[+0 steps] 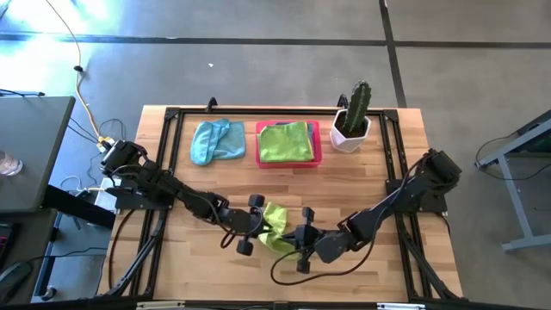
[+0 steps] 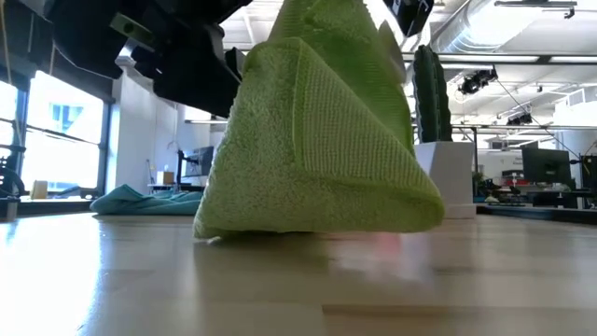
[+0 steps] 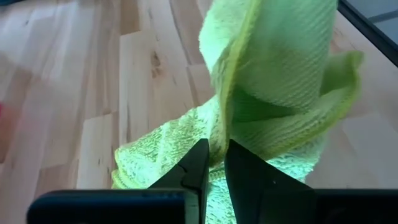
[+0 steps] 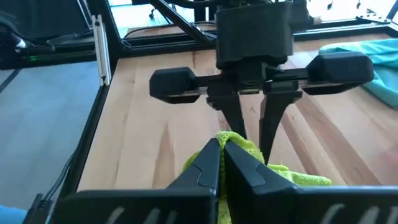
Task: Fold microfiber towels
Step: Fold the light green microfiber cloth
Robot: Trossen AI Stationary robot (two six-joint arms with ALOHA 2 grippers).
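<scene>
Lime green towel [image 2: 317,140], nubby, tented

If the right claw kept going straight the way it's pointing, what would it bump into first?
Probably the left gripper, which faces the right gripper head-on just across the green towel both are pinching. Depth is hard to judge, but nothing else shows between them.

lime green towel [image 1: 277,226] bunched, lifted, table front

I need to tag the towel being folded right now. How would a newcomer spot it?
Start at the pink tray along the table's far edge, then come to the near middle. The lime green towel there is pinched between the left gripper and right gripper, bunched and partly lifted.
</scene>
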